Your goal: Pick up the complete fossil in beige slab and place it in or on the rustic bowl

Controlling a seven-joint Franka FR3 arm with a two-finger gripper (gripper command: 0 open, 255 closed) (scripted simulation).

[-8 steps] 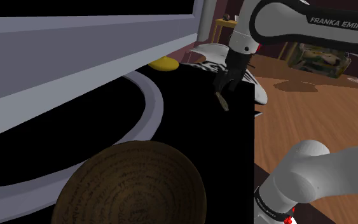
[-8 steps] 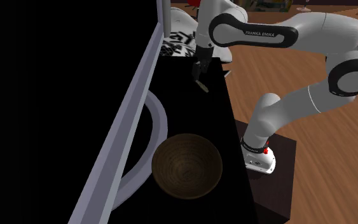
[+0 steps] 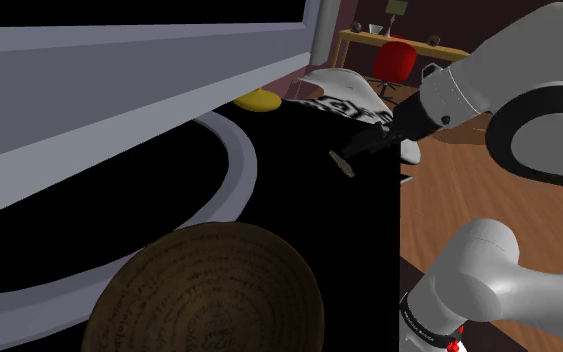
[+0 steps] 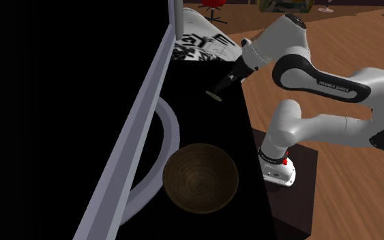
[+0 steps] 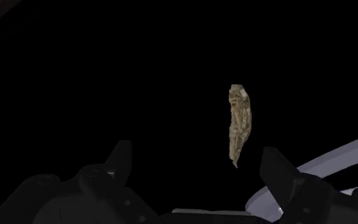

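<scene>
Lettering on the arm [image 4: 333, 87] probably reads FRANKA EMIKA. Upper centre, the claw [image 4: 219, 87] gapes wide, clasping nothing, near the fossil [image 5: 240, 124].

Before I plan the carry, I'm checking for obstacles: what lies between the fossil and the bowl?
Nothing. In the second exterior view the black tabletop is bare from the fossil to the bowl.

Bends the white arm [image 4: 347, 85] sharply at the elbow, forearm reaching left in the second exterior view. Tilts the wrist so the black gripper [image 3: 341, 155] slants downward. Holds both fingers [image 5: 121, 156] well apart, clasping nothing.
</scene>
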